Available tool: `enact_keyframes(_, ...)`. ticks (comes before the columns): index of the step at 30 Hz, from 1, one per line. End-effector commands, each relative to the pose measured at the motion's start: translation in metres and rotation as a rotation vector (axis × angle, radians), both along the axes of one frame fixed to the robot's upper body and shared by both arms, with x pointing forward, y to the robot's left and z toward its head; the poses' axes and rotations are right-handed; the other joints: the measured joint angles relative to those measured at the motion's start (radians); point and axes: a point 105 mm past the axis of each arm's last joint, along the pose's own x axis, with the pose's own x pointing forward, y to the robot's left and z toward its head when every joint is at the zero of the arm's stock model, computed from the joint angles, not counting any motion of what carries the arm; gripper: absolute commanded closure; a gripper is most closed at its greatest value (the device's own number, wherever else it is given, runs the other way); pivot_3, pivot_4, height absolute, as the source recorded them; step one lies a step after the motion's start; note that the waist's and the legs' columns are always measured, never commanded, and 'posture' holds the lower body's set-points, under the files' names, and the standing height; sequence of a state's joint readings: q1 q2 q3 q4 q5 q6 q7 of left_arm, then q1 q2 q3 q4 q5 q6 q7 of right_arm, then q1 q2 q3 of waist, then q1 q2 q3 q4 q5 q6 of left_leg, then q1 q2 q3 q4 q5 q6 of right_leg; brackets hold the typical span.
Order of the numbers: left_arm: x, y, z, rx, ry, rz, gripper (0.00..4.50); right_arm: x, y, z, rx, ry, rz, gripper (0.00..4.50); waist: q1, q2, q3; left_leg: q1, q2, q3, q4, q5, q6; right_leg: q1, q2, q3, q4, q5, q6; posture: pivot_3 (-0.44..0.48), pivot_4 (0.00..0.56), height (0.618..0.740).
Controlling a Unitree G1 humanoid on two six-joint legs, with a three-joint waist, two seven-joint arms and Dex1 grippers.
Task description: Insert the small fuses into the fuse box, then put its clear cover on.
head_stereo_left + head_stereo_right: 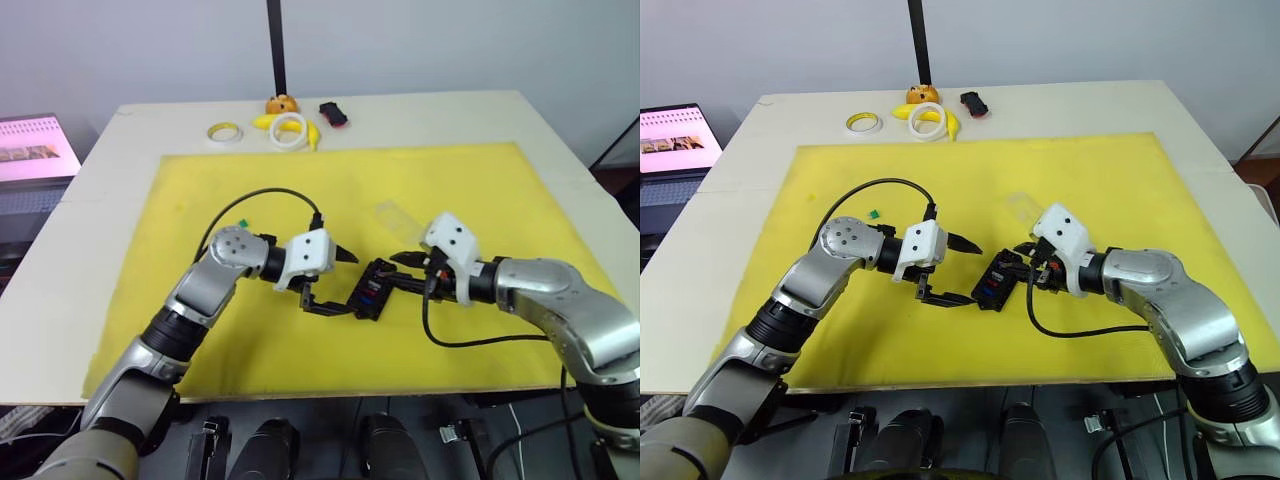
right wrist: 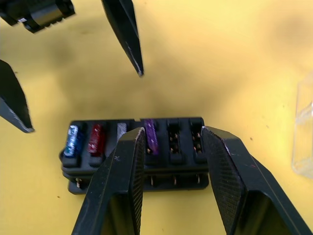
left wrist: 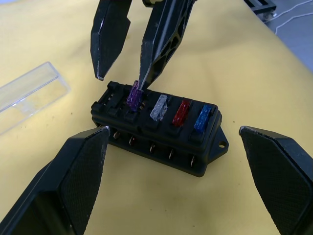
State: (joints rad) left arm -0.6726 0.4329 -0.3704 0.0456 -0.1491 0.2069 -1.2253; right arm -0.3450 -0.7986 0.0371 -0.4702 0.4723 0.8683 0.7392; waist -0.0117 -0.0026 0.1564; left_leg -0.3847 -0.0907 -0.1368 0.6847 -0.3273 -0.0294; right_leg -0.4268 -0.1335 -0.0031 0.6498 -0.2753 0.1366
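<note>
Head view: fuse box [image 1: 372, 288] near the yellow mat's [image 1: 180, 330] middle, between spread-open left gripper [image 1: 330, 280] and right gripper [image 1: 405, 262]; green fuse [image 1: 872, 213] loose | Left wrist: blue, red, grey fuses [image 3: 182, 111] seated, right gripper pressing purple fuse [image 3: 133, 94], released | Right wrist: two slots empty, clear cover [image 2: 305, 132] off.

The fuse box [image 3: 156, 129] is black, carrying in one row a purple fuse [image 3: 133, 95], a pale grey or clear one [image 3: 159, 107], a red one [image 3: 182, 112] and a blue one [image 3: 203, 117]. It lies on a yellow mat [image 1: 300, 190] over a cream counter [image 1: 120, 160]. A tiny green chip [image 1: 872, 212], perhaps another fuse, sits on the mat. The clear cover [image 3: 29, 95] is transparent. Both end effectors have black fingers [image 3: 73, 181] with a fine dotted pad texture.
</note>
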Motion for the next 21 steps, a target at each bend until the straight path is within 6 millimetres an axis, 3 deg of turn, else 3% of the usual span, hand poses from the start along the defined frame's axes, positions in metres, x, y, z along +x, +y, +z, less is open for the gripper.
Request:
enact_keyframes(1, -0.0011, 0.0003, 0.0119, -0.024, -0.041, -0.012, 0.0, -0.0013, 0.0042, 0.0068, 0.007, -0.038, 0.016, 2.56, 0.0, 0.0, 0.0, 0.0, 0.0, 0.0, 0.0, 0.0, 0.0, 0.0, 0.0, 0.0, 0.0, 0.0, 0.0, 0.0, 0.15, 0.74)
enact_keyframes(15, -0.0008, 0.0, 0.0098, -0.02, -0.045, -0.008, 0.0, -0.0049, 0.0085, 0.0022, 0.007, -0.017, 0.036, 2.56, 0.0, 0.0, 0.0, 0.0, 0.0, 0.0, 0.0, 0.0, 0.0, 0.0, 0.0, 0.0, 0.0, 0.0, 0.0, 0.0, 0.15, 0.74)
enact_keyframes(19, -0.0004, 0.001, 0.0087, -0.014, -0.046, -0.006, 0.0, -0.0056, 0.0114, 0.0051, 0.019, -0.021, 0.046, 4.43, 0.0, 0.0, 0.0, 0.0, 0.0, 0.0, 0.0, 0.0, 0.0, 0.0, 0.0, 0.0, 0.0, 0.0, 0.0, 0.0, 0.15, 0.74)
enact_keyframes(21, 0.0, 0.0019, 0.0076, -0.01, -0.046, -0.004, 0.0, -0.0059, 0.012, 0.0064, 0.018, -0.026, 0.05, 4.47, 0.0, 0.0, 0.0, 0.0, 0.0, 0.0, 0.0, 0.0, 0.0, 0.0, 0.0, 0.0, 0.0, 0.0, 0.0, 0.0, 0.15, 0.74)
